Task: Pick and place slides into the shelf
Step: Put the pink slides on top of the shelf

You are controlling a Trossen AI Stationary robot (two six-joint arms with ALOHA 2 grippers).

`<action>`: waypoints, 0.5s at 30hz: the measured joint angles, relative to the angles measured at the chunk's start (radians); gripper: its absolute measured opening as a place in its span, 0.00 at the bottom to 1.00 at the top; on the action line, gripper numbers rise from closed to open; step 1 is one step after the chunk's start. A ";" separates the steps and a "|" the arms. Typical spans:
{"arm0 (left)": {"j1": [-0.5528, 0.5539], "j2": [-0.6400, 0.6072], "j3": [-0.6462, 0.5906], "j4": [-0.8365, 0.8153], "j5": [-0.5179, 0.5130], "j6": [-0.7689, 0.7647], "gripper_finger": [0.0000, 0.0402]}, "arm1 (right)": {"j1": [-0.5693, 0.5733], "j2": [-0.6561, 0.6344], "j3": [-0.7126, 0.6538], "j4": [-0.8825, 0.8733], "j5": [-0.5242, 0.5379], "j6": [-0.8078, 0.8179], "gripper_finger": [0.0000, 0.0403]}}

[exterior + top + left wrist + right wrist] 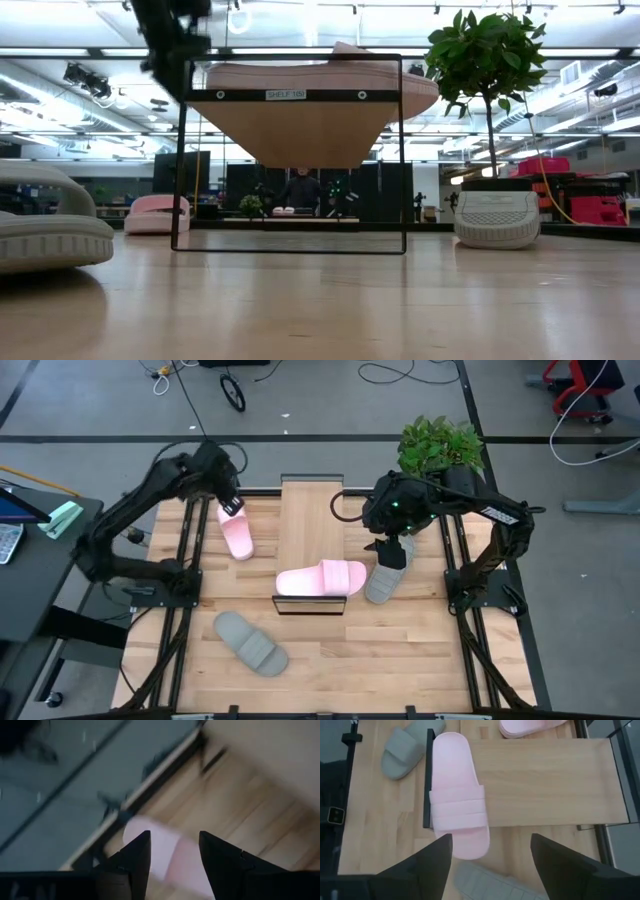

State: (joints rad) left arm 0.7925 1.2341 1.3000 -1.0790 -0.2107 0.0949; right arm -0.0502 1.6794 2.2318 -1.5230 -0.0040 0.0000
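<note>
The shelf (308, 520) stands mid-table, its plank top running far to near. One pink slide (320, 578) lies across the near end of its top (455, 795). The second pink slide (237, 534) lies on the table left of the shelf. My open left gripper (232, 505) hovers over that slide's far end (165, 852). One grey slide (388, 574) lies right of the shelf. My open right gripper (390, 547) hangs above its far end (490, 884). The other grey slide (250, 643) rests on the near left of the table.
A potted plant (440, 445) stands at the table's far right corner, behind my right arm. A dark side table (30, 530) with small items sits off the left edge. Bare tabletop (400, 660) lies near right. A person (300, 190) sits far back in the room.
</note>
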 joint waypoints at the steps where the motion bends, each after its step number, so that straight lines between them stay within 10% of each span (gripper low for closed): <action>1: 0.018 0.033 0.001 -0.025 -0.002 0.002 0.43 | 0.000 0.000 0.000 0.000 0.000 -0.005 0.68; 15: 0.035 0.257 -0.182 0.150 -0.165 0.146 0.43 | 0.000 0.000 0.000 -0.002 0.000 -0.030 0.67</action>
State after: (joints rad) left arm 0.8273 1.4915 1.1184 -0.9295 -0.3762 0.2413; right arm -0.0502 1.6798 2.2318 -1.5246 -0.0036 -0.0296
